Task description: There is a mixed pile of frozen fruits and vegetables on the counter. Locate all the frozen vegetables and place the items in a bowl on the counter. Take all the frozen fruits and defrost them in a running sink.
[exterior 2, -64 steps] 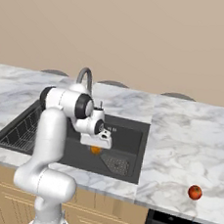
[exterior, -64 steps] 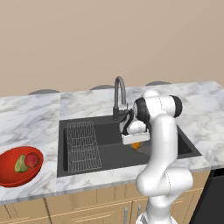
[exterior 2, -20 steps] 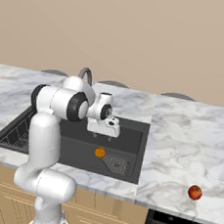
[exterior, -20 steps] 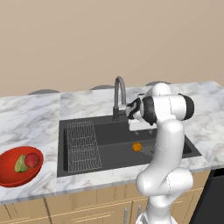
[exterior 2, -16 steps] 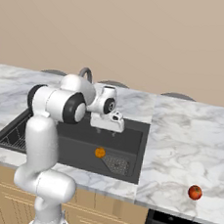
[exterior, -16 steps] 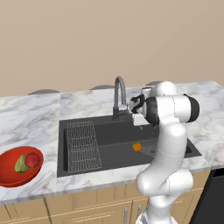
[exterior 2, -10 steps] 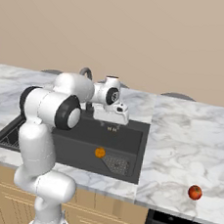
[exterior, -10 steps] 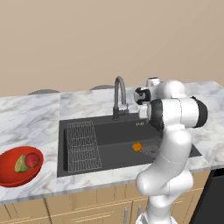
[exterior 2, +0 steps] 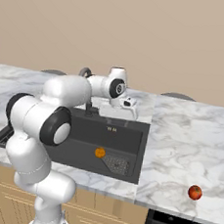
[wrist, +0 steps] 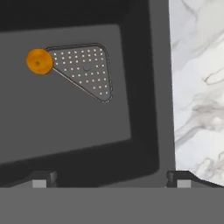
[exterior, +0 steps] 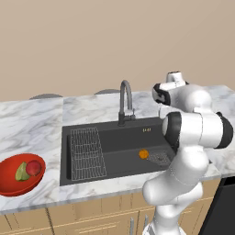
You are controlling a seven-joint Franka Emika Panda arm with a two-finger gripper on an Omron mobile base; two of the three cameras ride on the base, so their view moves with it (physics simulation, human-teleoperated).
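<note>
Your gripper (wrist: 109,177) is hanging wide open and empty above the sink (exterior: 114,158); the red ball (exterior 2: 195,193) is sitting near the counter (exterior 2: 190,137) edge, risking a knock-off.

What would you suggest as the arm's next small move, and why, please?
Probably swing the open gripper right toward the red ball on the counter: the orange ball already lies in the sink, while the bowl holds both vegetables.
</note>
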